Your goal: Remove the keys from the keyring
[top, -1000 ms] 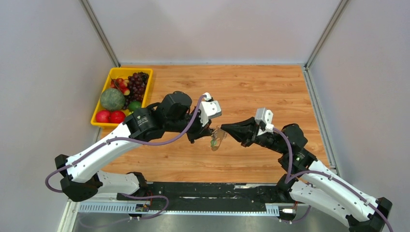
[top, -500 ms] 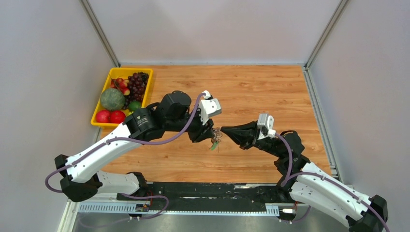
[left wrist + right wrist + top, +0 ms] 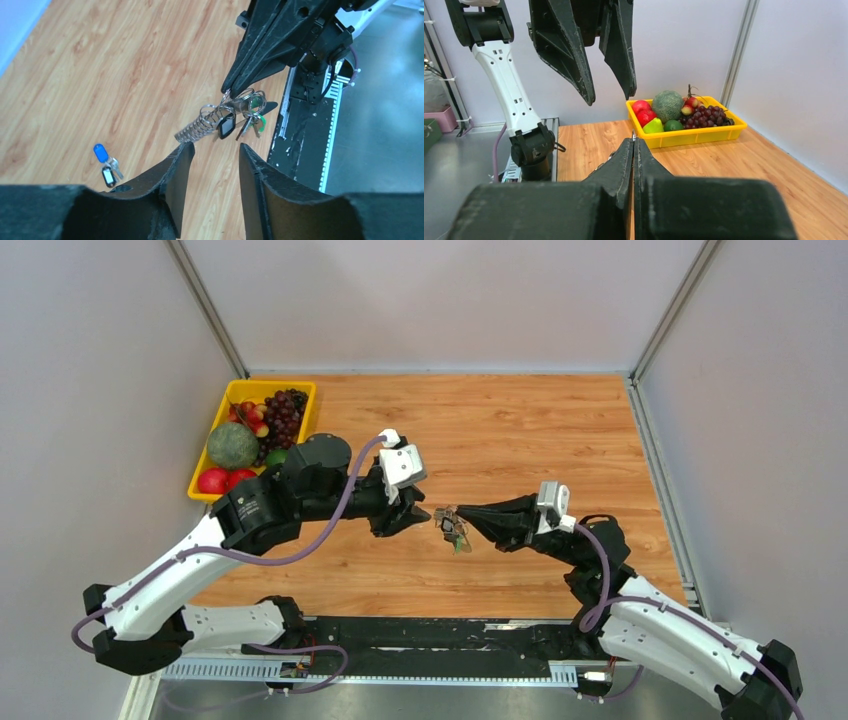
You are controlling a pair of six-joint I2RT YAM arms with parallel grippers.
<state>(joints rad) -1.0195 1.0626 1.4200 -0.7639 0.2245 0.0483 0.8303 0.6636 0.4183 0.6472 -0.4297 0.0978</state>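
Left wrist view has the left gripper [image 3: 212, 157] standing partly open with nothing between its fingers, just short of the keyring [image 3: 235, 102], which hangs in the air above the desk [image 3: 100, 75] from the tips of the right gripper [image 3: 229, 90], whose jaws are pressed together on it. From the keyring dangle a stretched coil of wire [image 3: 194, 130], a black-headed key [image 3: 226, 125] and a green tag [image 3: 256, 103], while a blue-headed key [image 3: 100, 152] and a black-and-white key [image 3: 107, 176] lie loose together on the desk below. Top external view sets a yellow tray [image 3: 272, 384] of fruit well apart at the desk's far left.
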